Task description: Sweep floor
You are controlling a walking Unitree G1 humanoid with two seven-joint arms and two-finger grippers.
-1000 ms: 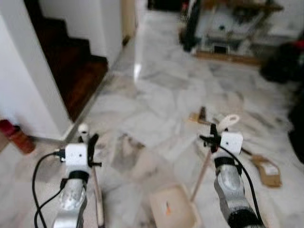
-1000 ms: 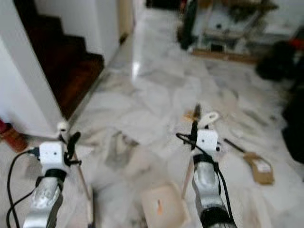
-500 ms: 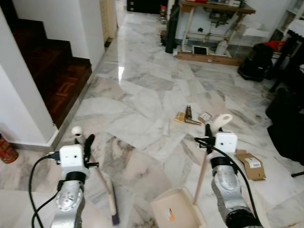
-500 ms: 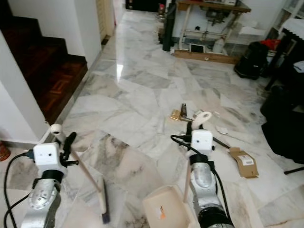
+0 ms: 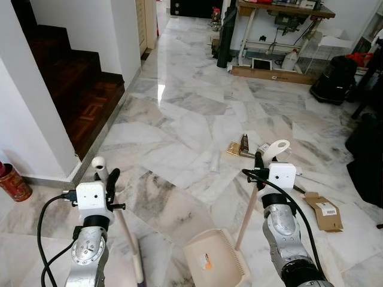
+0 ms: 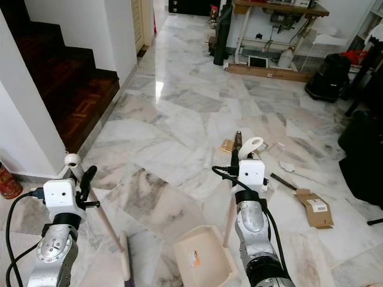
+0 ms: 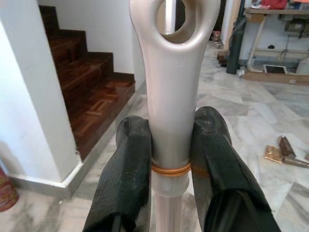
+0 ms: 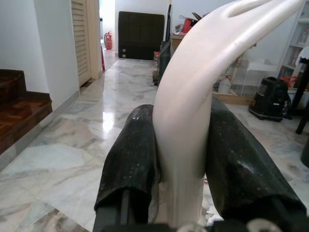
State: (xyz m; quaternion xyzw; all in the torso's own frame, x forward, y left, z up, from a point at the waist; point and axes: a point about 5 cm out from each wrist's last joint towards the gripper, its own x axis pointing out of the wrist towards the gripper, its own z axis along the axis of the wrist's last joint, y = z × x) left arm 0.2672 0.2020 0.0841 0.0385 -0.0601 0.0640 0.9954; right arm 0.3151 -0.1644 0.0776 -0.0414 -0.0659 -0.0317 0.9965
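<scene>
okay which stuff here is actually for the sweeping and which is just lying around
For the job:
- broom, clamped in left gripper
- dustpan, handle clamped in right gripper
- scraps and cardboard piece on the floor

Lying about:
- red can
- black bag
- stairs

Count: 1 broom (image 5: 127,242), 1 dustpan (image 5: 213,263), 2 grippers, left (image 5: 106,178) and right (image 5: 261,164). Floor litter: 1 flattened cardboard box (image 5: 325,210), brown and gold scraps, 1 white paper scrap (image 6: 286,167). 1 red can (image 5: 13,182) by wall.
</scene>
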